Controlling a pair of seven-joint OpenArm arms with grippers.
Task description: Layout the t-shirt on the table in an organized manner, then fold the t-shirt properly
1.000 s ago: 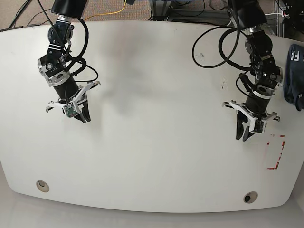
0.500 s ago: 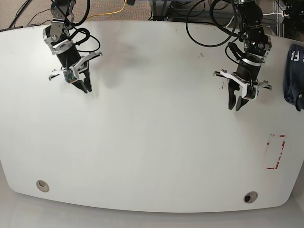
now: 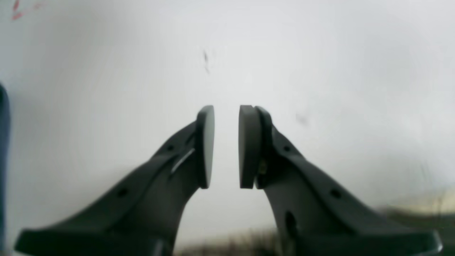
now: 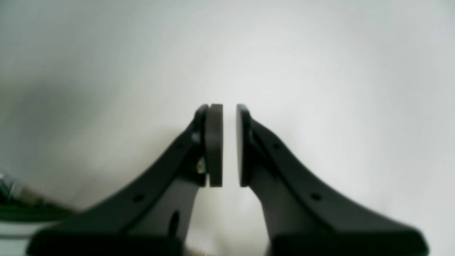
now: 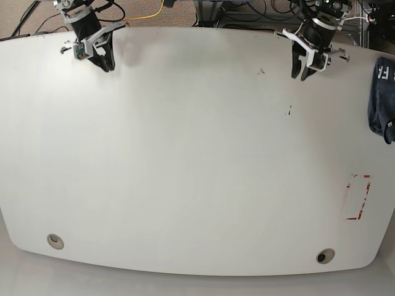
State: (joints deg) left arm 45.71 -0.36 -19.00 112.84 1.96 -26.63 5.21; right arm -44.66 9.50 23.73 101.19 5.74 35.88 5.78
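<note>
The t-shirt (image 5: 381, 98) is a bunched dark navy bundle with white lettering, at the right edge of the white table (image 5: 197, 154). A blue sliver of the t-shirt (image 3: 3, 142) shows at the left edge of the left wrist view. My left gripper (image 5: 300, 71) hangs over the far right of the table, well left of the shirt. In its wrist view the left gripper (image 3: 226, 117) has a narrow gap between the pads and holds nothing. My right gripper (image 5: 106, 63) is at the far left corner. Up close, the right gripper (image 4: 229, 117) is almost closed and empty.
A red rectangular mark (image 5: 359, 197) lies near the right front. Two round grommet holes (image 5: 55, 240) (image 5: 324, 255) sit by the front edge. Small dark specks (image 5: 288, 111) dot the surface near the left arm. Cables, one of them yellow (image 5: 154, 12), run behind the far edge.
Both arms have drawn back from the middle of the table to its far edge. The t-shirt has stayed in place, and neither pair of jaws has changed its opening.
</note>
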